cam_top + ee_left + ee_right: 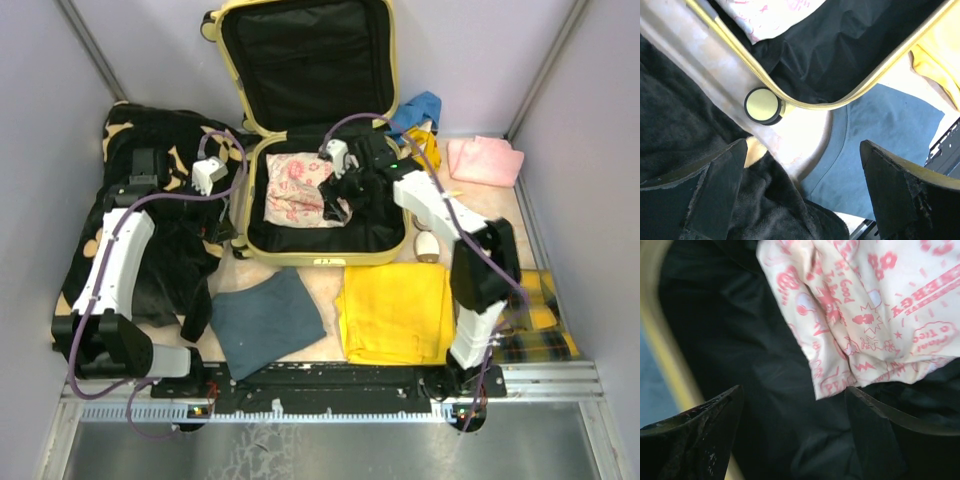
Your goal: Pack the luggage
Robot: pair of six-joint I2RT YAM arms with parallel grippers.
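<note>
The luggage [320, 258] is a pale-yellow suitcase lying open, its lid raised at the back and its black lining [740, 340] showing. A white cloth with pink print [300, 190] [865, 305] lies in its base. My right gripper [338, 200] [792, 425] hangs open inside the base, just off the cloth's corner, with nothing between its fingers. My left gripper [222, 228] [802, 185] is open outside the suitcase's front-left corner, above the edge of the black blanket [690, 135], near a wheel [761, 105].
A black blanket with tan flowers [150, 220] fills the left side. A blue-grey cloth [265, 320] [880, 130] and a yellow cloth [395, 310] lie in front of the suitcase. A pink cloth [485, 160], a blue cloth [420, 108] and a plaid cloth [535, 320] lie on the right.
</note>
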